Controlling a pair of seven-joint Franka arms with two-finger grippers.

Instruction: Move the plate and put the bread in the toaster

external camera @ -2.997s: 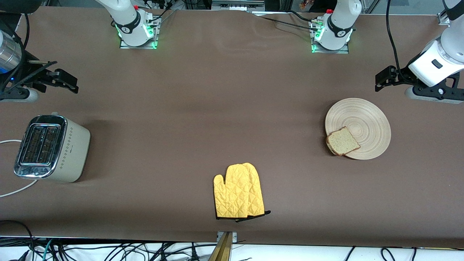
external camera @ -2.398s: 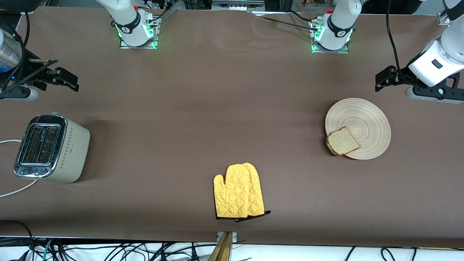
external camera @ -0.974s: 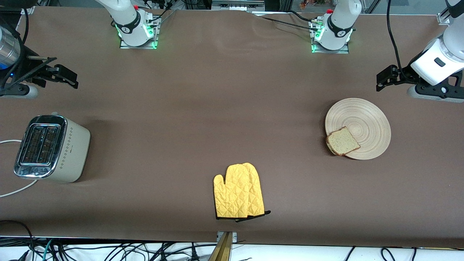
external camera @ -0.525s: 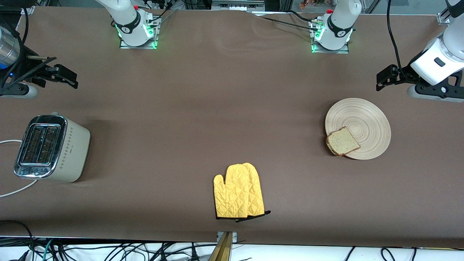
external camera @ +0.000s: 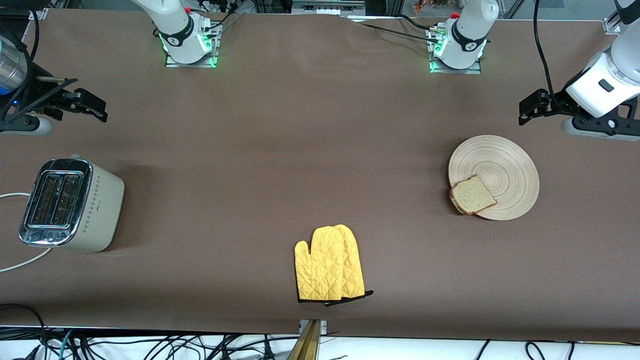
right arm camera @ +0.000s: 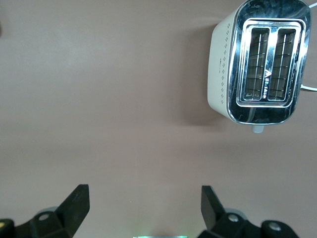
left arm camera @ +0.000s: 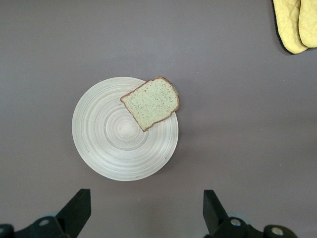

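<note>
From the front cam: plate point(external camera: 500, 172) sits on the brown table point(external camera: 300, 150) toward the left arm's end. Bread point(external camera: 472, 195) lies on the plate's rim, on the edge nearer the cam, w/ one corner hanging over onto the table. Toaster point(external camera: 72, 205) stands upright at the right arm's end, both slots empty, chrome top up, white cord point(external camera: 22, 262) trailing off the table edge. Yellow oven mitt point(external camera: 328, 265) lies flat mid-table, nearer the cam than plate or toaster, well apart from both. Left gripper point(external camera: 525, 111) hangs in the air over bare table near the left arm's end, next to the plate but not over it, fingers spread, nothing betw. them. Right gripper point(external camera: 97, 112) hangs over bare table at the right arm's end, not over the toaster, fingers also spread & empty.

Left wrist cam: looks straight down on plate point(left arm camera: 125, 129) w/ bread point(left arm camera: 150, 102) on its rim, crust edge overhanging. Mitt point(left arm camera: 295, 25) shows only as two yellow lobes at the frame corner. Left gripper point(left arm camera: 146, 218) fingers stand wide apart, clear of the plate.

Right wrist cam: toaster point(right arm camera: 260, 62) seen from above, two slots side by side, dotted diamond row down the cream side. Right gripper point(right arm camera: 143, 213) fingers wide apart over bare table, touching nothing.
</note>
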